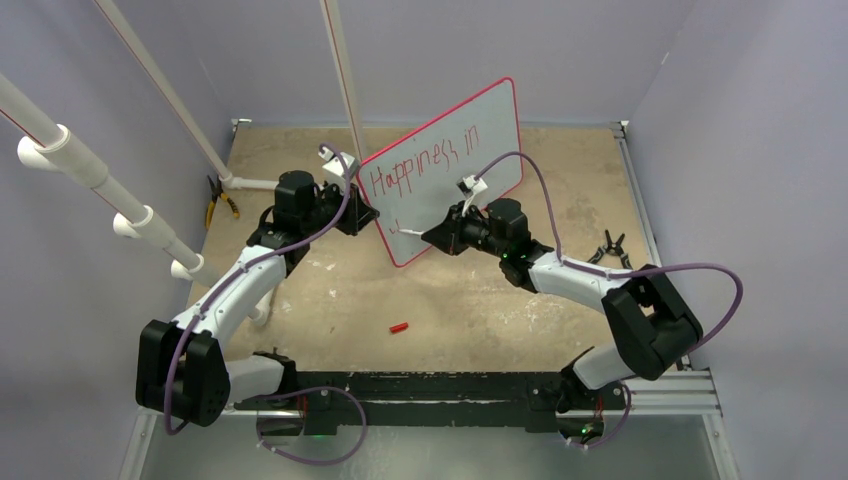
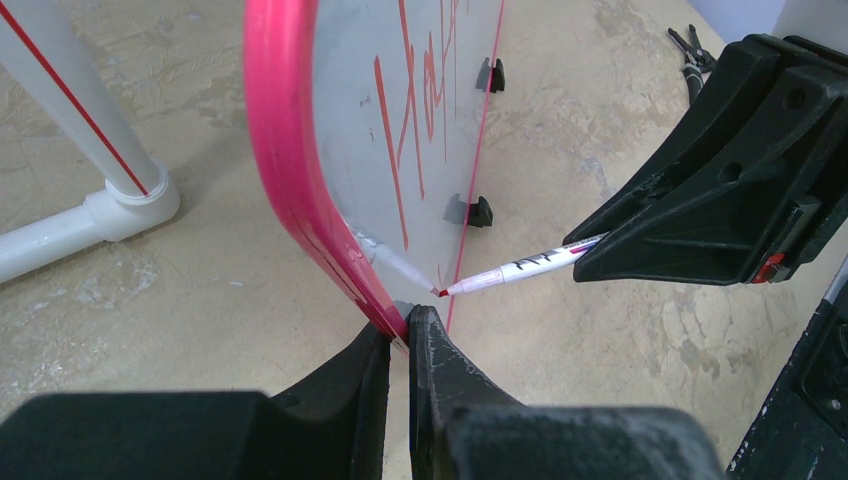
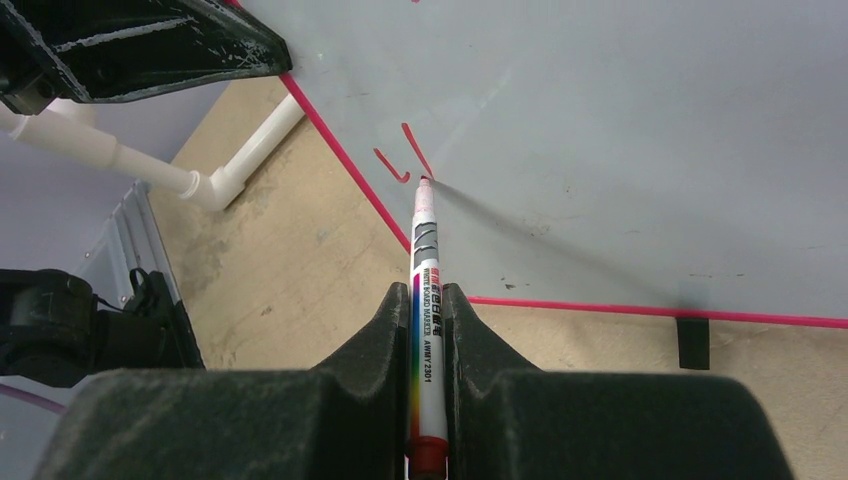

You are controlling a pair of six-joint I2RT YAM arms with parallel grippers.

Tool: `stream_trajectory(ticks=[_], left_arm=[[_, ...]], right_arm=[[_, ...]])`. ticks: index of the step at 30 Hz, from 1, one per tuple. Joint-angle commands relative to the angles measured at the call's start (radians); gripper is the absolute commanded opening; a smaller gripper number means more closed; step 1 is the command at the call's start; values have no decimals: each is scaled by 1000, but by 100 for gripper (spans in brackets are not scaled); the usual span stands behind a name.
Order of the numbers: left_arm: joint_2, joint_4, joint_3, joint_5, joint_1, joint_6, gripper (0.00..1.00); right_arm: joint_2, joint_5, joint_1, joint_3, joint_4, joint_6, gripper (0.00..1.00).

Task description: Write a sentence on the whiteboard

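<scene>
Whiteboard (image 1: 485,115) looks stiff, light, tippy: left fingers (image 2: 432,350) pinched shut on its near red rim. Right fingers (image 3: 380,335) clamp slim marker (image 3: 424,240), tip touching board.

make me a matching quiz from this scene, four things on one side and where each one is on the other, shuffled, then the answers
Things
1 marker
2 whiteboard
3 small red piece
4 yellow-handled tool

Places
A edge pinched by the left gripper
B loose on the table, in front of the board
C by the white pipe foot at the table's left side
D clamped in the right gripper, tip on the board

Pairs: 1-D, 2-A, 3-B, 4-C
</scene>
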Motion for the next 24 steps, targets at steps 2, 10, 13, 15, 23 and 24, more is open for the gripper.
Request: stream_trajectory(ticks=[2, 10, 13, 15, 23, 24], left_arm=[[6, -23, 5, 12, -15, 33, 0], [5, -23, 7, 12, -15, 33, 0], [5, -22, 7, 12, -15, 33, 0], [5, -22, 6, 12, -15, 33, 0], [8, -23, 7, 12, -15, 33, 0], [9, -23, 7, 12, -15, 33, 0]], right_arm=[[-30, 38, -2, 24, 34, 8, 0], [-13, 41, -2, 16, 26, -5, 0], [-8, 41, -2, -12, 39, 3, 0], [-6, 27, -2, -36, 54, 20, 0], [14, -5, 0, -91, 85, 44, 0], [18, -8, -1, -94, 88, 44, 0]])
